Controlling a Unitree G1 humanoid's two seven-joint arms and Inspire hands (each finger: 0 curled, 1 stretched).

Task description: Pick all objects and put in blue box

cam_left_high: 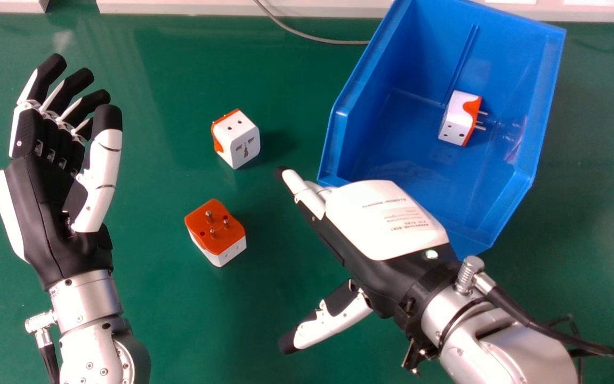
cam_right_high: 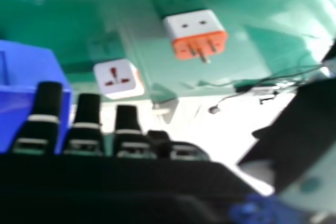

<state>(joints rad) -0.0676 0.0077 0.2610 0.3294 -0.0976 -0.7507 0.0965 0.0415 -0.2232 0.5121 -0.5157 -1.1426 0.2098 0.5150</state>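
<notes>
The job looks to be between pickups, with one adapter already delivered and two to collect. A white-and-orange travel adapter (cam_left_high: 455,120) lies inside the blue open-fronted bin (cam_left_high: 392,154), its pins pointing toward the robot's right. The other two sit on the green tabletop (cam_left_high: 168,325) between the hands: a socket-faced adapter (cam_left_high: 240,141) farther out, and a pins-up adapter (cam_left_high: 216,232) nearer the robot. The right hand (cam_left_high: 384,229) is beside the bin's near left corner, fingers extended, thumb spread wide, grasping nothing. The left hand (cam_left_high: 46,197) is palm facing right at the left of the head view, its fingers relaxed and empty. The next move probably calls for the right hand to travel left to one of the loose adapters, lower with thumb and fingers on opposite sides of the body, close, then lift clear of the bin's wall before release. On the pins-up adapter, the grip should take the flat white sides, since fingers catching the pins could tip or turn it.
</notes>
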